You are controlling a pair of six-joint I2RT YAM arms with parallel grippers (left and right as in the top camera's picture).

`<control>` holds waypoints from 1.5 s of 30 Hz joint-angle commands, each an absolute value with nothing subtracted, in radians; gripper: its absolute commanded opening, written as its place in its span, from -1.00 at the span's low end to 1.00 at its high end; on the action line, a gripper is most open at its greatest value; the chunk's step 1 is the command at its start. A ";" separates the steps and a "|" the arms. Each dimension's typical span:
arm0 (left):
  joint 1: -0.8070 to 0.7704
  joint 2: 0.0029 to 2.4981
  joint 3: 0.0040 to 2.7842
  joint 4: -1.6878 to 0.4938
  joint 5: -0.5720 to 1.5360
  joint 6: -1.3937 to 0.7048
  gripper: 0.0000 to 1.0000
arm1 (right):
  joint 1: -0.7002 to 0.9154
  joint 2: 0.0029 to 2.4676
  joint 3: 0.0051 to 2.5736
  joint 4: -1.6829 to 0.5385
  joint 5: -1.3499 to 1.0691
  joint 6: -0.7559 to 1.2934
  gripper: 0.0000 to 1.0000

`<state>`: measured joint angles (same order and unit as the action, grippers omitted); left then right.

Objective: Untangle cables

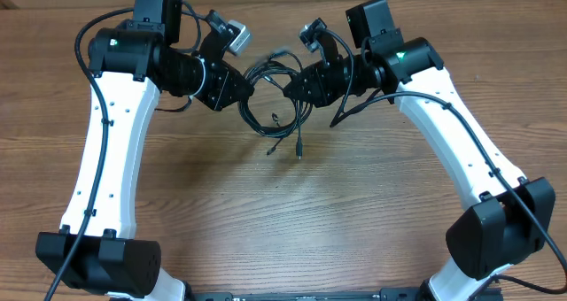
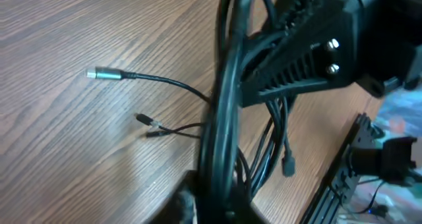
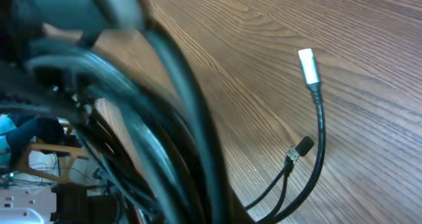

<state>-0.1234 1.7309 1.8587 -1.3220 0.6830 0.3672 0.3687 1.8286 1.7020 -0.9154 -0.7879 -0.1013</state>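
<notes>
- Right pincer (image 1: 298,81): jaws pressed together at the right edge of the cables (image 1: 266,66). In the left wrist view its ribbed black fingers (image 2: 297,66) sit against the bundle, with strands dropping out below them. I read it as clamped on the cables.
- Left pincer (image 1: 241,92): at the left edge of the same bundle. In its own camera the bundle runs straight down into its tips, but the tips are a dark blur. I cannot tell if it grips or is slightly parted.
- Both pincers face each other across the far middle of the bench (image 1: 292,221), and the tangle is strung between them.
- Cables: several thin black loops overlapping in one knot. They are wholly raised between the pincers, and the lower loops and loose tails reach down towards the bench.
- One tail ends in a silver plug (image 2: 100,73) that sticks out in the air above the wood, clear of the knot.
- Two short tails with small dark plugs (image 2: 142,118) hang just beside that tail.
- Another dark plug (image 2: 288,165) hangs below the right pincer's fingers.
- Right wrist view: mostly blurred cable close to the lens. The silver plug and one small dark plug are sharp in the air above the bench.
</notes>
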 commanded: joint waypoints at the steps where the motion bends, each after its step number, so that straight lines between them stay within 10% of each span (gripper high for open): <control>1: -0.122 1.729 1.880 -1.304 0.633 0.279 -0.27 | 0.363 1.821 1.722 -0.912 -0.786 -0.057 -0.92; 7: -0.105 1.729 1.890 -1.266 0.583 0.073 0.05 | 0.364 1.821 1.722 -0.891 -0.615 0.239 -0.92; 19: -0.291 1.730 1.717 -1.166 0.307 -0.430 -0.33 | 0.365 1.821 1.722 -0.900 -0.577 0.498 -0.92; 31: -0.326 1.734 1.515 -0.918 0.284 -0.551 -0.27 | 0.365 1.821 1.722 -0.903 -0.577 0.497 -0.92; 42: -0.342 1.770 1.506 -0.855 0.285 -0.562 -0.50 | 0.365 1.821 1.722 -0.907 -0.577 0.497 -0.92; 45: -0.347 1.789 1.506 -0.846 0.281 -0.562 -0.92 | 0.365 1.821 1.722 -0.911 -0.577 0.493 -0.92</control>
<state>-0.3367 1.7569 1.5169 -0.8516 0.2981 -0.5533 0.3672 1.8290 1.7020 -0.9188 -0.5720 0.4938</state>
